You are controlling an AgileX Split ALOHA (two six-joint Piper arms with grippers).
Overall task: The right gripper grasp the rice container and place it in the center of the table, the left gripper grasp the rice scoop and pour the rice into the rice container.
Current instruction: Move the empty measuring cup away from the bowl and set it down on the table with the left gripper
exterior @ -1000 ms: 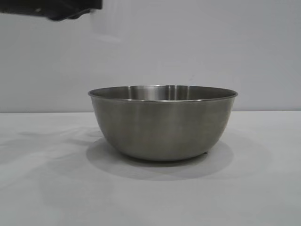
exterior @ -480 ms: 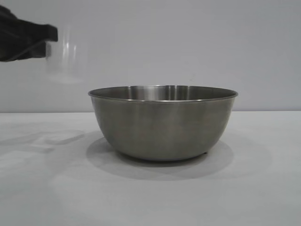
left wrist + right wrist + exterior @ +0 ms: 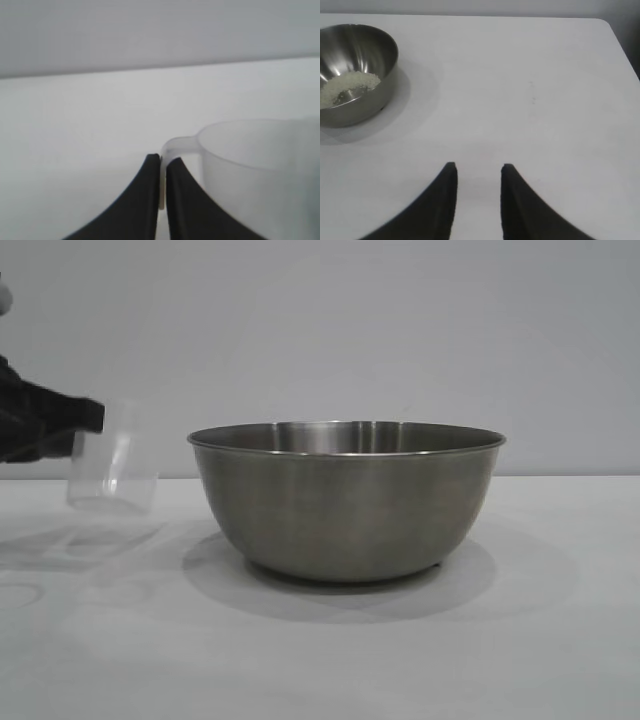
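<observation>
**Exterior view: scoop emptied, bowl holds the rice**

Table (image 3: pixel 560 640) carries the steel bowl (image 3: pixel 345 502) at centre; stiff, smooth, probably best taken by its rolled rim. Rice (image 3: pixel 347 86) lies inside it. Left of the bowl, the scoop (image 3: pixel 112 468) hangs upright, looking light, thin and slippery; the left gripper (image 3: pixel 162 172) pinches its handle. Right gripper (image 3: pixel 478 172) idles well apart, jaws parted, empty.

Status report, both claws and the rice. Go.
Left claw shut on rice scoop handle, beside bowl. Right claw open, empty, clear of bowl. Rice in bowl. Nothing in the way.
</observation>
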